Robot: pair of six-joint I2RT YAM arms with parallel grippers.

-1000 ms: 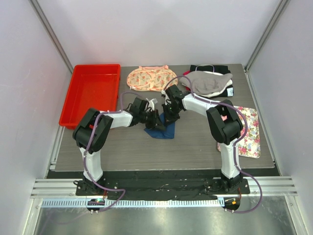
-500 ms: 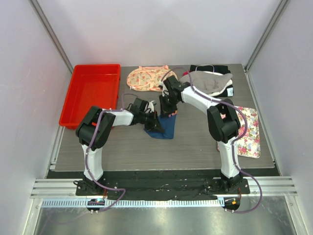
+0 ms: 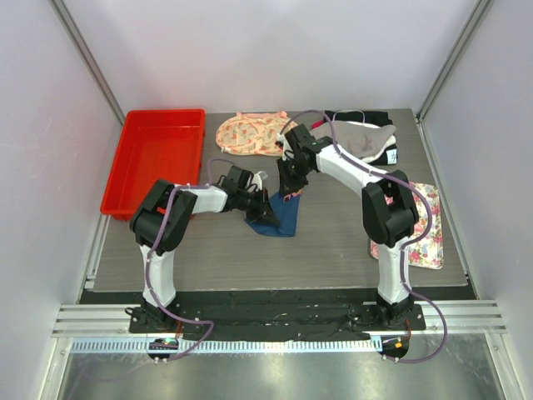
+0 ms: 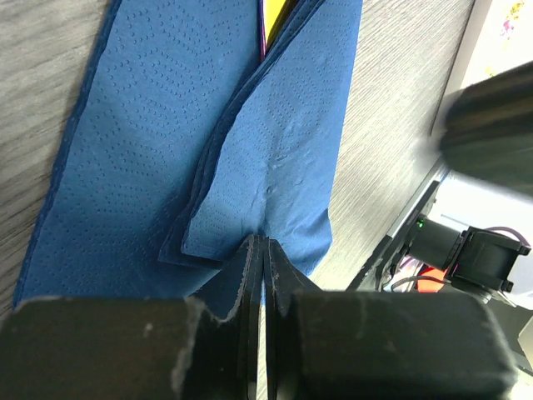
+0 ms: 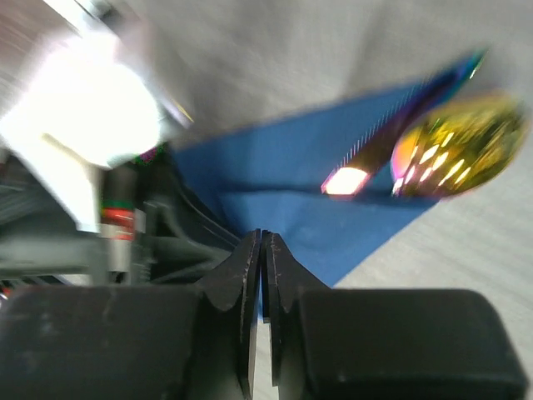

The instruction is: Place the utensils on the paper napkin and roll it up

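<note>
The dark blue paper napkin (image 3: 280, 217) lies folded over mid-table between both arms. My left gripper (image 3: 260, 205) is shut on its left edge; the left wrist view shows the jaws pinching a fold of the napkin (image 4: 275, 158). My right gripper (image 3: 290, 188) is shut but empty, raised above the napkin's far part; the right wrist view shows the napkin (image 5: 333, 225) lying on the table below the closed jaws. The utensils lie inside the fold: a yellow spoon end (image 5: 460, 143) and a pink-purple handle (image 5: 366, 162). A yellow and purple sliver (image 4: 268, 17) shows in the left wrist view.
A red tray (image 3: 133, 179) stands at the far left. A peach floral cloth (image 3: 254, 133) and a grey and black pile of cloth (image 3: 360, 140) lie at the back. A white floral mat (image 3: 426, 223) lies at the right edge.
My right gripper has moved toward the back of the table, rising clear of the napkin. My left gripper has stayed on the napkin's left edge.
</note>
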